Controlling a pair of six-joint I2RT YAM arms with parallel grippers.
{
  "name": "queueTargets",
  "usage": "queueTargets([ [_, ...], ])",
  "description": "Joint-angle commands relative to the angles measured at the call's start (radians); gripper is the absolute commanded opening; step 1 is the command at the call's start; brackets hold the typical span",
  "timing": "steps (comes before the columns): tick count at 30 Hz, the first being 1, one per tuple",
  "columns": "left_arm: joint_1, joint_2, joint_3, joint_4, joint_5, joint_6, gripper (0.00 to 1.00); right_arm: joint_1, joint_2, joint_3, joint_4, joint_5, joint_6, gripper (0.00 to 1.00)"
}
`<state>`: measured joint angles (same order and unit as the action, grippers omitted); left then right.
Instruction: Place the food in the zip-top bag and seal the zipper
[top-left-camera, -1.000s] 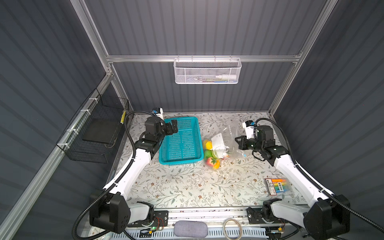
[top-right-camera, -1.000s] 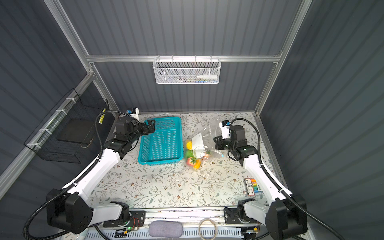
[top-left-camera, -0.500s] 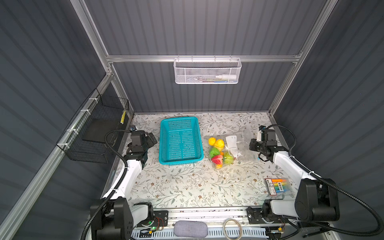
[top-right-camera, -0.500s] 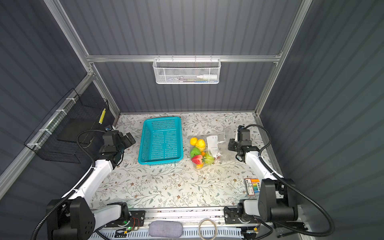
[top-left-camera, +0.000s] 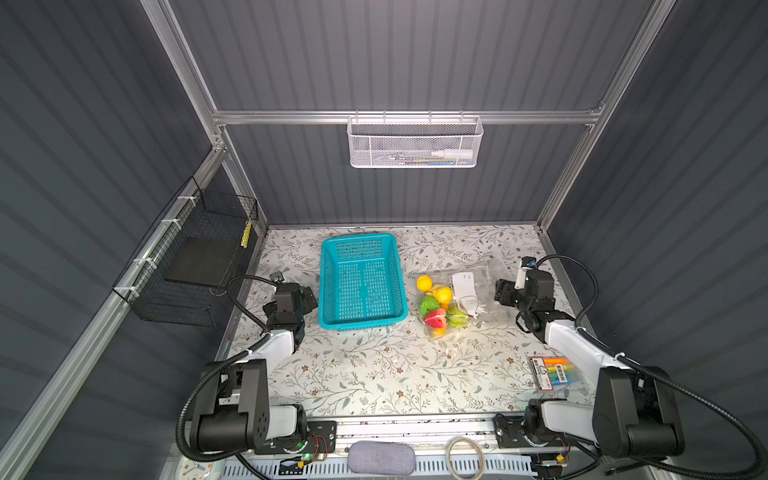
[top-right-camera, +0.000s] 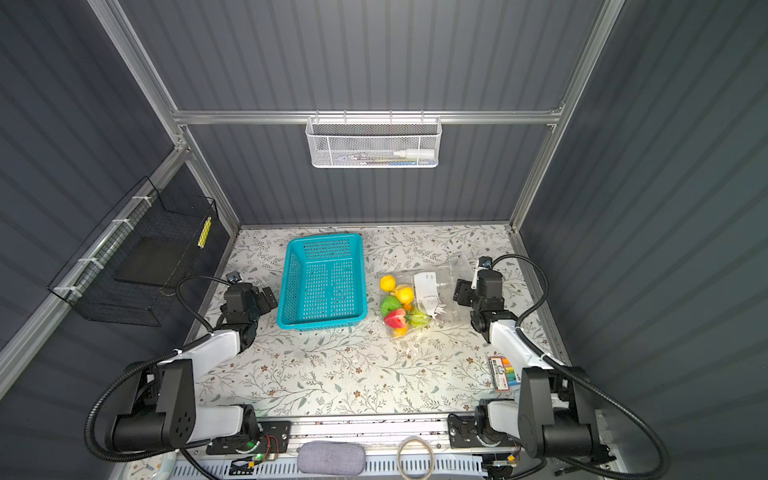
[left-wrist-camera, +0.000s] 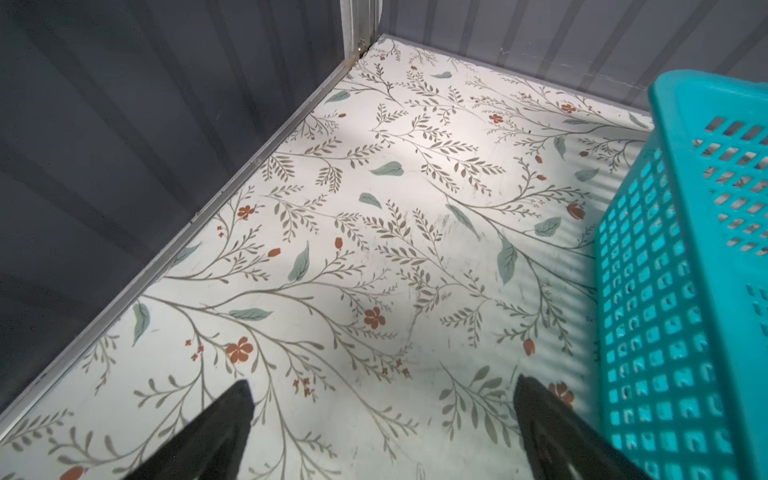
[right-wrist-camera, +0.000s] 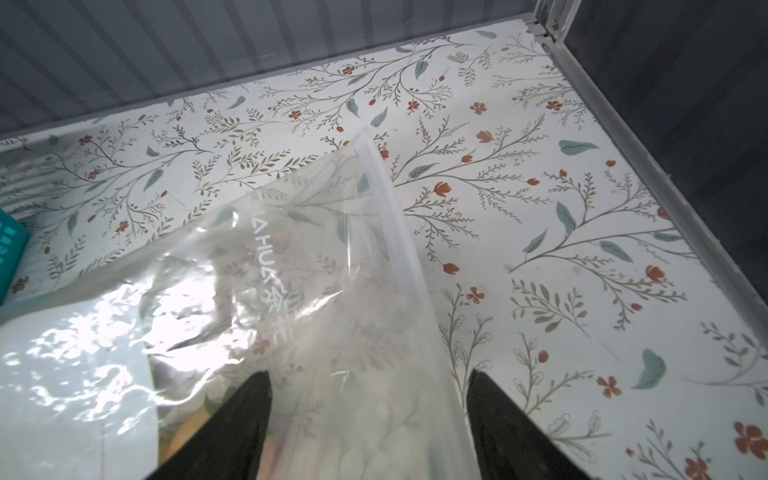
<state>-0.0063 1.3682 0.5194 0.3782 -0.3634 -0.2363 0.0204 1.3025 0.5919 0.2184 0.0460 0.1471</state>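
Top view, table as clock face. The food (top-left-camera: 436, 305) lay inside the zip-top bag (top-left-camera: 484, 309), flat on the table at 3 o'clock of the empty teal basket (top-left-camera: 362, 322). The right gripper (top-left-camera: 500, 291) stood at the bag's 3 o'clock edge with its jaws spread, pinching nothing. The zipper (right-wrist-camera: 399, 224) passed between its fingers, its long axis running roughly 12 to 6 o'clock. The slider was not visible. The left gripper (left-wrist-camera: 380, 382), also spread, hung over bare table at the basket's 9 o'clock. The right arm was judged nearer for sealing.
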Motion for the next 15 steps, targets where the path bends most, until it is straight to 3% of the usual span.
queueTargets([
  [1, 0.004, 0.04, -0.025, 0.164, 0.037, 0.062, 1.0, 0.003, 0.037, -0.066, 0.215, 0.017, -0.073, 0.79],
  [6, 0.0, 0.126, -0.069, 0.349, 0.125, 0.134, 1.0, 0.001, 0.052, -0.163, 0.47, 0.028, -0.174, 0.81],
  [9, 0.0, 0.165, -0.121, 0.502, 0.131, 0.152, 1.0, -0.008, 0.083, -0.218, 0.601, 0.036, -0.164, 0.81],
  [14, 0.0, 0.233, -0.156, 0.61, 0.131, 0.147, 1.0, -0.034, 0.172, -0.296, 0.847, 0.023, -0.137, 0.83],
  [15, 0.0, 0.26, -0.167, 0.655, 0.132, 0.145, 1.0, -0.036, 0.158, -0.292, 0.799, 0.027, -0.13, 0.84],
])
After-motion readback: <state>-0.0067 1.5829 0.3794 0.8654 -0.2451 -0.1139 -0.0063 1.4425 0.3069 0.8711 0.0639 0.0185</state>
